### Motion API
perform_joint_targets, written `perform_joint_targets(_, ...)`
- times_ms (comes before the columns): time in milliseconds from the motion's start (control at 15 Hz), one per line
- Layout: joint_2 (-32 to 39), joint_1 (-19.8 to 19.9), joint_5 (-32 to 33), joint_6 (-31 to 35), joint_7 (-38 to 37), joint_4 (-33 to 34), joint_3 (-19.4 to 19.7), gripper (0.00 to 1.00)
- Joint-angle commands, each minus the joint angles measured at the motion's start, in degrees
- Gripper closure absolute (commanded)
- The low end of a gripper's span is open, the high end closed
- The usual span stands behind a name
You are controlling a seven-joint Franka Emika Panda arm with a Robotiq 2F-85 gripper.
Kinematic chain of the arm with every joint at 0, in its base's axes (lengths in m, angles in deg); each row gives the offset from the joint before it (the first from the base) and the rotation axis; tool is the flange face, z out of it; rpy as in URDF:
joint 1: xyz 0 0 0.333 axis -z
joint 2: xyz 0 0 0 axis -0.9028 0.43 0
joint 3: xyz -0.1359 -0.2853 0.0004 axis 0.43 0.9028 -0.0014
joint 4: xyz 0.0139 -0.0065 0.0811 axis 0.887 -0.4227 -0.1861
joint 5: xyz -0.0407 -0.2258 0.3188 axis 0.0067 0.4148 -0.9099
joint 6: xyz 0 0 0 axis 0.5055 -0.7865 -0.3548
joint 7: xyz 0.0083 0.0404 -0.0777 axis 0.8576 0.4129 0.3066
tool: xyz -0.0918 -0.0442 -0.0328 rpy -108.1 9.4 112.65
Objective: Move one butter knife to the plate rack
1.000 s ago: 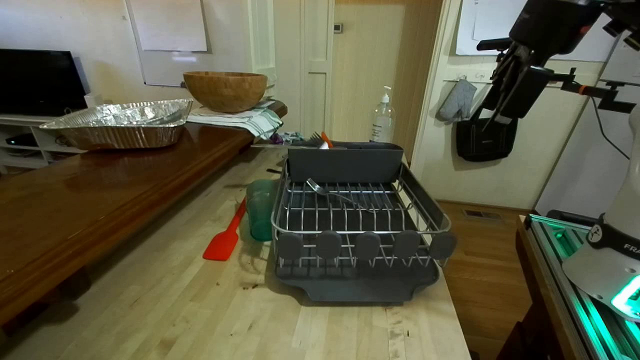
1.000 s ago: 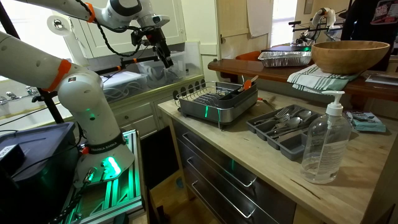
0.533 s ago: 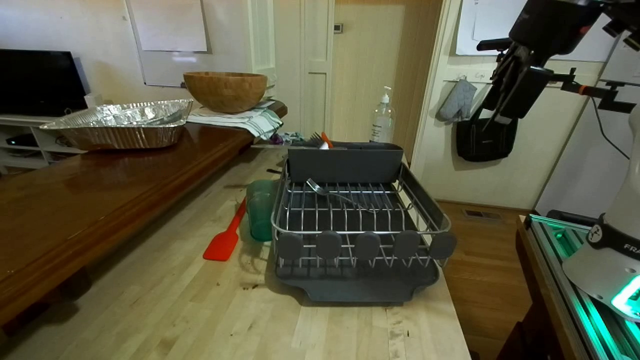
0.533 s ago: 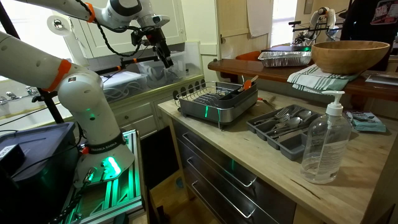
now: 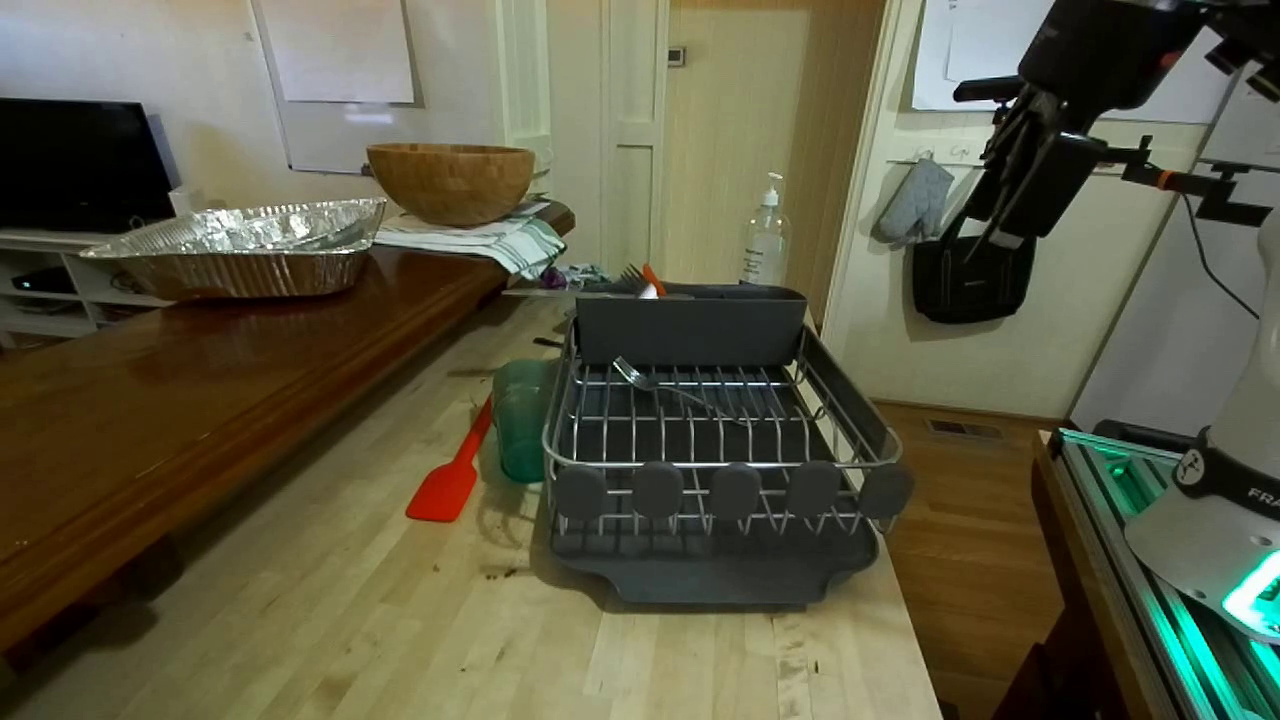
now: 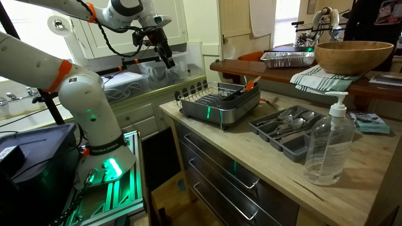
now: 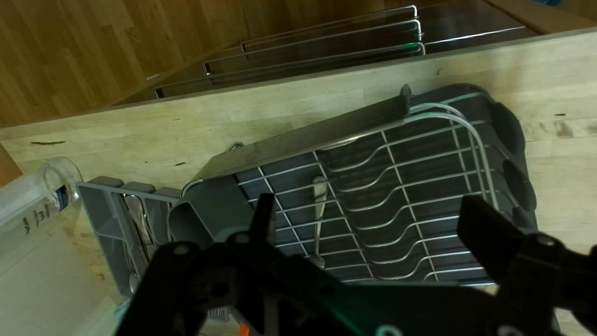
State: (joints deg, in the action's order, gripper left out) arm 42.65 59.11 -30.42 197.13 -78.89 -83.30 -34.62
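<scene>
Butter knife (image 6: 290, 134) seems to be the thin dark sliver in the grey cutlery tray (image 6: 296, 151), in the slot just nearer than the one with the big spoons (image 6: 296, 122), but it is too small to be sure. The tray sits on the light wood table (image 6: 245, 138), and in an exterior view it is to the right of the plate rack (image 6: 201, 108). Some forks (image 6: 285, 114) lie in the far left slot of the tray. A clear pump bottle (image 6: 328, 150) stands upright by the near right side of the tray, and a small blue-green bag (image 6: 369, 122) lies farther back on the right. The gripper (image 7: 368, 198) is up high, well apart from the tray, and its two black fingers (image 7: 485, 228) are spread wide. The wrist view looks down past them at the rack. One lone fork (image 5: 640, 380) lies slanted on the wire bars inside the rack, and an orange tool (image 6: 249, 85) pokes up at one end of it. In an exterior view, a green cup (image 5: 520, 420) is just left of the rack, and a red spatula (image 5: 445, 490) lies flat on the table, left of the cup and a bit nearer. On the left, the brown counter (image 5: 150, 380) has a shiny foil tray (image 5: 250, 265) on it, and past that a round wooden bowl (image 5: 450, 185) sits on a striped cloth (image 5: 490, 240).
</scene>
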Motion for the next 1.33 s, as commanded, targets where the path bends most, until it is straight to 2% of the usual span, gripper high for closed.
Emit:
perform_joint_targets(0,0.4,-1.2,0.9,-0.1,-0.8,0.1,1.0,0.00)
perform_joint_targets(667,0.4,-1.2,0.9,-0.1,-0.8,0.1,1.0,0.00)
perform_joint_targets(800,0.4,1.1,2.6,2.6,-2.0,-0.6,1.6,0.00)
perform_joint_targets(1000,2.2,4.2,3.5,5.5,-2.2,-0.7,5.4,0.00)
perform_joint_targets(1267,7.4,8.5,3.7,11.4,0.9,0.4,12.7,0.00)
